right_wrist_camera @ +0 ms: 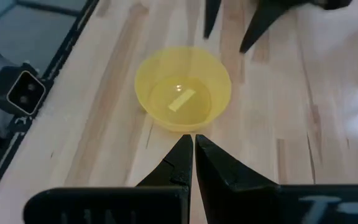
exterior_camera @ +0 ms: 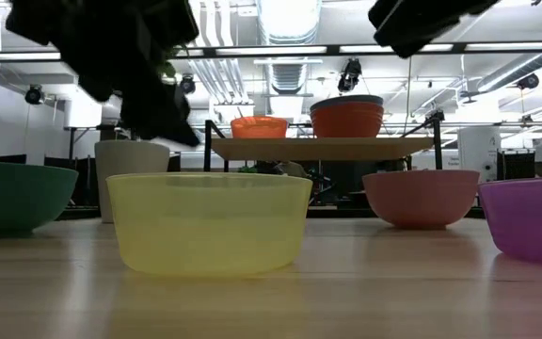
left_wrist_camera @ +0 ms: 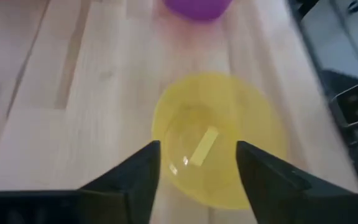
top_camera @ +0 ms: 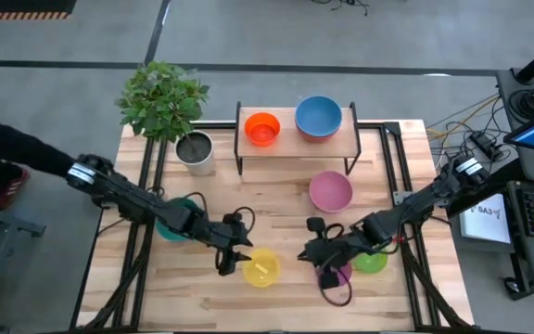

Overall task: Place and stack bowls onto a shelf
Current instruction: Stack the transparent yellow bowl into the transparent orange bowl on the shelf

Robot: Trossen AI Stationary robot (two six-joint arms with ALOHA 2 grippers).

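Small round yellow plastic bowl (top_camera: 261,267) sits upright on the slatted table's near centre, well apart from the low wooden-topped shelf (top_camera: 297,141). Left gripper (left_wrist_camera: 197,163) hovers just beside it, fingers apart. Straddle the near rim wall, then close. Right gripper (right_wrist_camera: 193,155), fingers together, waits opposite.

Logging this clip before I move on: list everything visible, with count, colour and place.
shelf: one, light wood top, black legs, far side of table
orange bowl: one, on shelf
blue bowl: one, on shelf
pink bowl: one, table, before shelf
yellow bowl: one, near middle
purple bowl: one, under right arm
green bowl: one, beside purple
teal bowl: one, under left arm
plant pot: one, white, left of shelf
left pincer: open, by yellow bowl
right pincer: shut, empty
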